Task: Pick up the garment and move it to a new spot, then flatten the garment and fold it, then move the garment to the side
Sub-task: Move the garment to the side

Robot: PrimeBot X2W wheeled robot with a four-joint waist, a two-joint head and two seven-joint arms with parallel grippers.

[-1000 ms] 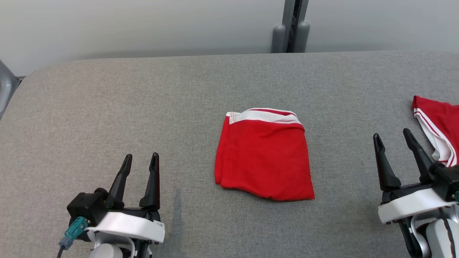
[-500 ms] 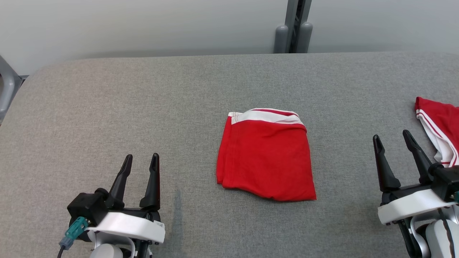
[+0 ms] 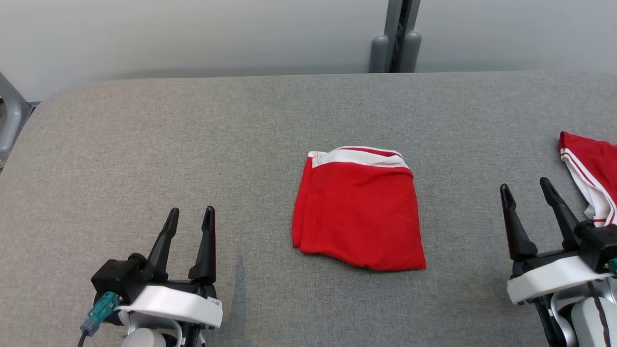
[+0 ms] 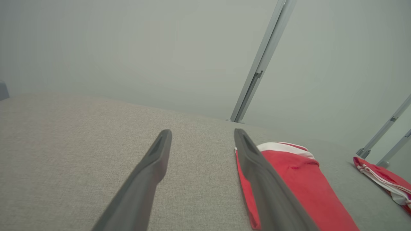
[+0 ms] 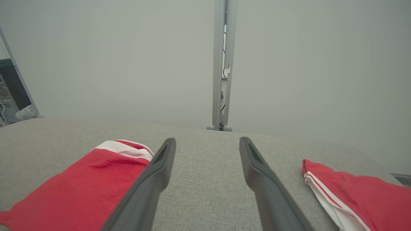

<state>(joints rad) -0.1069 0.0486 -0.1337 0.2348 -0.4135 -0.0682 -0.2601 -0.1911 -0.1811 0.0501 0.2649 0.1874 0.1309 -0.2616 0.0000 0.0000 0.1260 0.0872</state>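
Observation:
A red garment (image 3: pixel 357 212) with a white band along its far edge lies folded into a rough square at the middle of the grey table (image 3: pixel 193 144). The same garment (image 4: pixel 298 179) shows to the right of the fingers in the left wrist view, and the garment (image 5: pixel 80 186) lies to the left in the right wrist view. My left gripper (image 3: pixel 191 215) hovers open near the table's front left, well apart from the cloth. At the front right my right gripper (image 3: pixel 524 189) is open too, with nothing between its fingers.
A second red garment (image 3: pixel 590 173) with white stripes lies at the table's right edge, just beyond my right gripper, also visible as red cloth (image 5: pixel 359 195) in the right wrist view. A grey post (image 3: pixel 394 36) stands behind the table against the pale wall.
The head camera has shifted slightly, so the whole picture slides a little to the right and down. Neither gripper nor the folded garment has moved on the table.

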